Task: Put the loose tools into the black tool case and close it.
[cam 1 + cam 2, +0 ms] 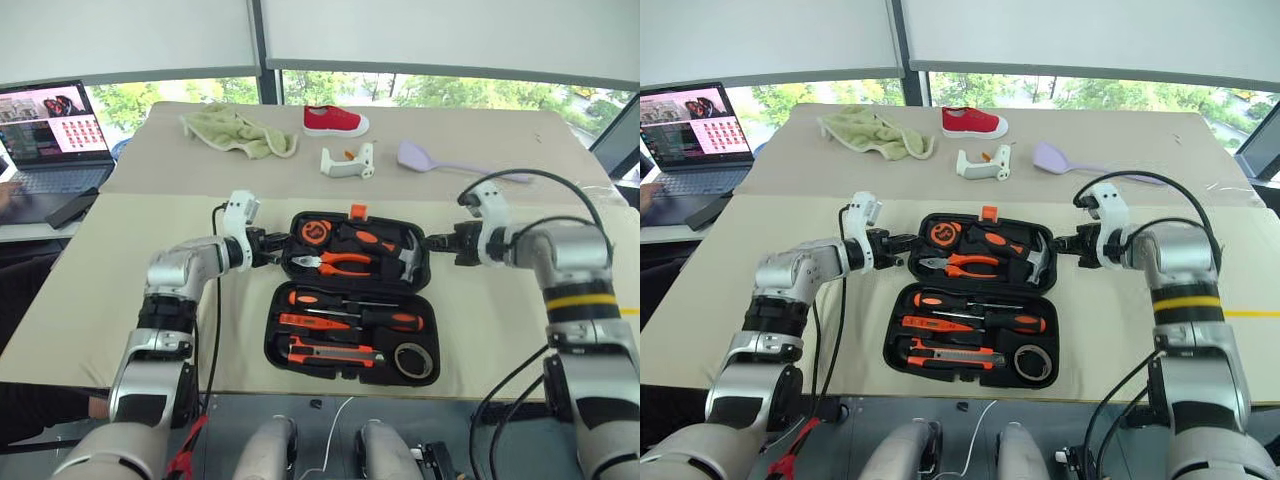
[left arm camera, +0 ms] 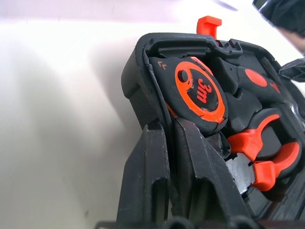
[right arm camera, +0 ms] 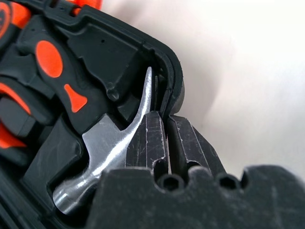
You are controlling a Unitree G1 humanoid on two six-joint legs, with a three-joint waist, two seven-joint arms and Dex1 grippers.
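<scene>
Black tool case: our left fingers and right fingers pinched its lid's side rims; uneven lifting could've twisted it or spilled tools.

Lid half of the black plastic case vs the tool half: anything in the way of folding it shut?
Nothing visible. Both grippers, left and right, pinch the side rims of the lid half of the black plastic hinged tool case. Screwdrivers, utility knife and grey tape roll lie in their recesses.
</scene>
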